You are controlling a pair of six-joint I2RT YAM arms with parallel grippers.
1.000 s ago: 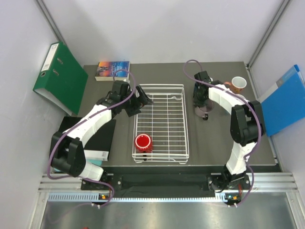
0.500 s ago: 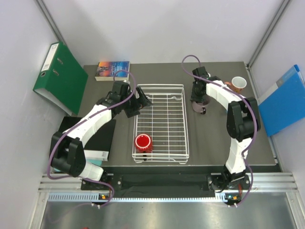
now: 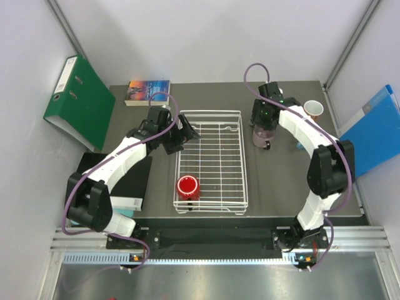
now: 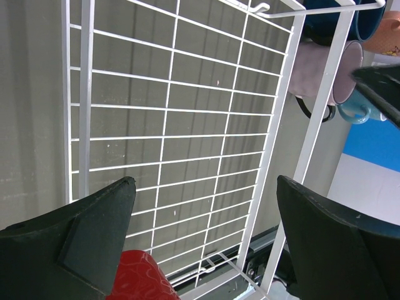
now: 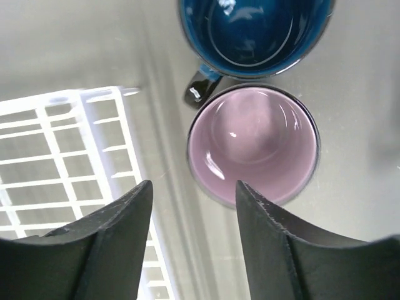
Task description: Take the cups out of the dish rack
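The white wire dish rack (image 3: pixel 212 159) lies mid-table and holds one red cup (image 3: pixel 187 186) near its front left corner. My left gripper (image 3: pixel 189 131) is open and empty over the rack's far left corner; its wrist view shows the rack grid (image 4: pixel 187 112) and the red cup (image 4: pixel 140 281) low between the fingers. My right gripper (image 3: pixel 262 123) is open and empty just above the pale mauve cup (image 5: pixel 253 144), which stands upright on the table right of the rack (image 5: pixel 62 156). The dark blue cup (image 5: pixel 253 31) stands touching it. The salmon-pink cup (image 3: pixel 312 109) and the teal cup (image 4: pixel 356 109) stand further right.
A green binder (image 3: pixel 78 100) leans at the far left and a book (image 3: pixel 148 92) lies at the back edge. A blue folder (image 3: pixel 369 131) leans on the right wall. A black pad (image 3: pixel 131 178) lies left of the rack.
My right arm has swung its elbow outward and the gripper has shifted slightly back above the mauve cup, which stands on the table. The left arm has not moved.
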